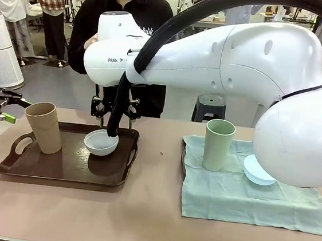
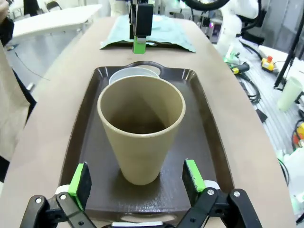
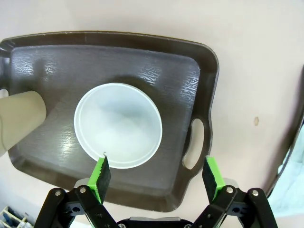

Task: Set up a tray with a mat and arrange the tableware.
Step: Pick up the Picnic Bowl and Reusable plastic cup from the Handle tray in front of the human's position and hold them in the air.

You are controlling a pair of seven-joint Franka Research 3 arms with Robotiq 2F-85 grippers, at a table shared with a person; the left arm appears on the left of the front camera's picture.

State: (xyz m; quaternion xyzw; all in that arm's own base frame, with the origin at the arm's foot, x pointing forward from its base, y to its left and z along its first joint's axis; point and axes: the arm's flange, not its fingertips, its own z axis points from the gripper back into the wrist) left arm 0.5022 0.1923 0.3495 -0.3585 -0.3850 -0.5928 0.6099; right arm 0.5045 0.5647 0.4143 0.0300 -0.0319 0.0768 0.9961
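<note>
Left hand (image 1: pixel 13 109): fingers well apart, holding nothing. It sits at the left end of the tray (image 1: pixel 63 171), pointing along it. In the left wrist view the left hand (image 2: pixel 136 176) has its green pads (image 2: pixel 80 178) just short of the beige tumbler (image 2: pixel 141 128), about level with its upper part. Neither pad touches it.

Right hand (image 1: pixel 114 113): fingers apart, empty. It hangs above the white bowl (image 1: pixel 101 143), clear of it. Seen from the right wrist view, the right hand (image 3: pixel 156 173) looks straight down, with the white bowl (image 3: pixel 118 126) just ahead of one pad.

Around: the right arm (image 1: pixel 243 54) reaches across the middle of the front view and hides much of the far side. Its black cable (image 1: pixel 118 101) droops in front of the right hand, down to the bowl's rim. A person (image 1: pixel 126 13) in dark clothes stands across the surface (image 1: pixel 139 222).

Containers: the brown tray lies on the bare surface, left side. It carries the beige tumbler (image 1: pixel 44 126), upright and empty, and the white bowl, also empty, just beside it. The pale green mat (image 1: pixel 244 204) lies over a second dark tray right of the brown one, apart from it. On the mat stand the pale green tumbler (image 1: pixel 219 144), upright, and the light blue bowl (image 1: pixel 256 172), tilted and partly hidden behind the right arm.
</note>
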